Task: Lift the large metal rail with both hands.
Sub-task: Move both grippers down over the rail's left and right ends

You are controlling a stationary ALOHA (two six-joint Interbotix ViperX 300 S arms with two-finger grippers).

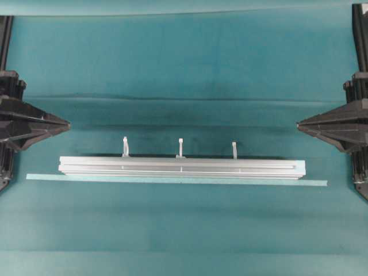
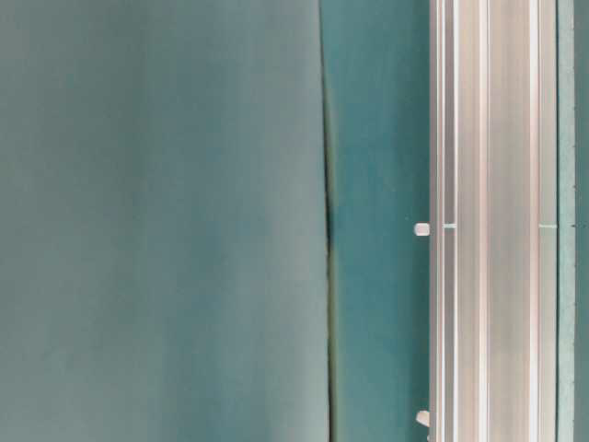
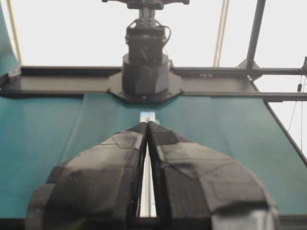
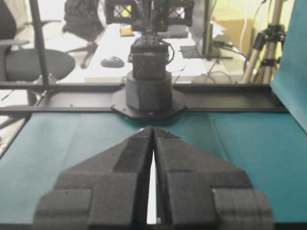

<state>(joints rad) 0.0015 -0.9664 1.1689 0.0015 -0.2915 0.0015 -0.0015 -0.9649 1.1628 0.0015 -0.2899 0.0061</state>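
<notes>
A: Where is the rail [image 1: 181,167]?

B: It lies flat on the teal cloth [image 1: 184,63], lengthwise across the middle, nearer the front edge in the overhead view. Its three white ties [image 1: 180,148] stand along the far edge.

A: And the grippers?

B: The left gripper [image 1: 64,123] waits at the left edge and the right gripper [image 1: 301,123] at the right edge, both well apart from the rail. Each has its fingers pressed together, holding nothing.

A: So which step is this?

B: I judge it the very start; the approach is not yet made. Next, each gripper needs to spread its fingers, come down and settle over one end of the rail.

A: Anything in the way?

B: A thin pale strip [image 1: 172,180] lies just beside the rail's near edge, possibly touching it. A finger could catch it instead. A fold in the cloth [image 2: 327,221] runs behind the rail, clear of it.
</notes>
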